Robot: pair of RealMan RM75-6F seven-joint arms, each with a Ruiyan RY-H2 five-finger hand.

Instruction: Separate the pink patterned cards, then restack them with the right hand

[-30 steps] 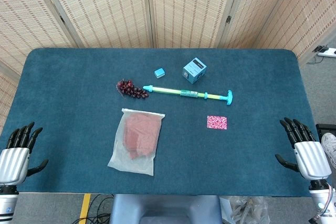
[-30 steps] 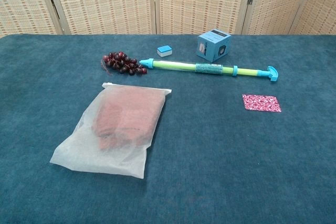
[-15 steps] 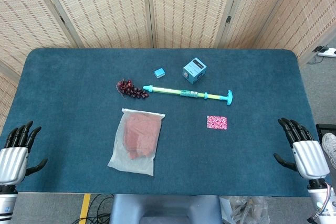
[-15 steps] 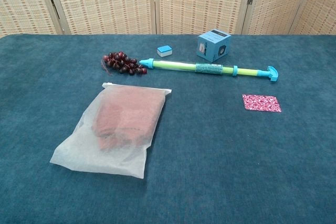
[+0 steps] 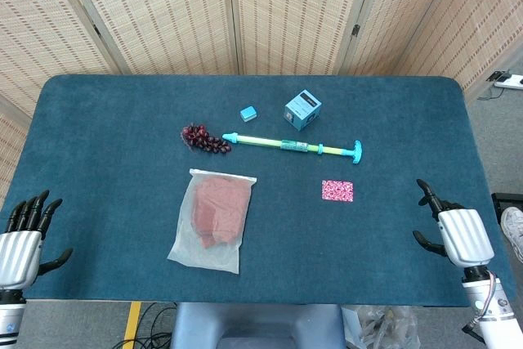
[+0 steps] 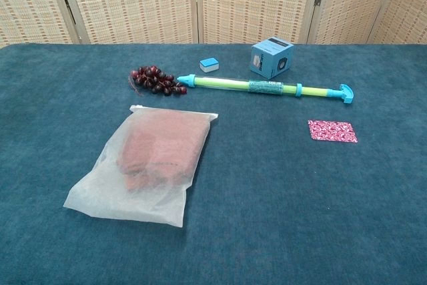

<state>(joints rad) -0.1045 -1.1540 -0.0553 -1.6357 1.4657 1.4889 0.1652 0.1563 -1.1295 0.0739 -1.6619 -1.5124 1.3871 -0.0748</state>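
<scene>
Carefully, I steer my empty, spread-fingered right hand toward the pink patterned cards, left hand idle and open.

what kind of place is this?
Likely a staged lab test cell: blue felt-covered table, woven screen panels behind it, unrelated props like grapes and a pump-like tube.

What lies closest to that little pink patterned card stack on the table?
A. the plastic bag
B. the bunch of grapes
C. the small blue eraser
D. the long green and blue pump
D. The pink cards lie alone on the cloth just in front of the handle end of the pump; grapes, bag and eraser sit farther left.
</scene>
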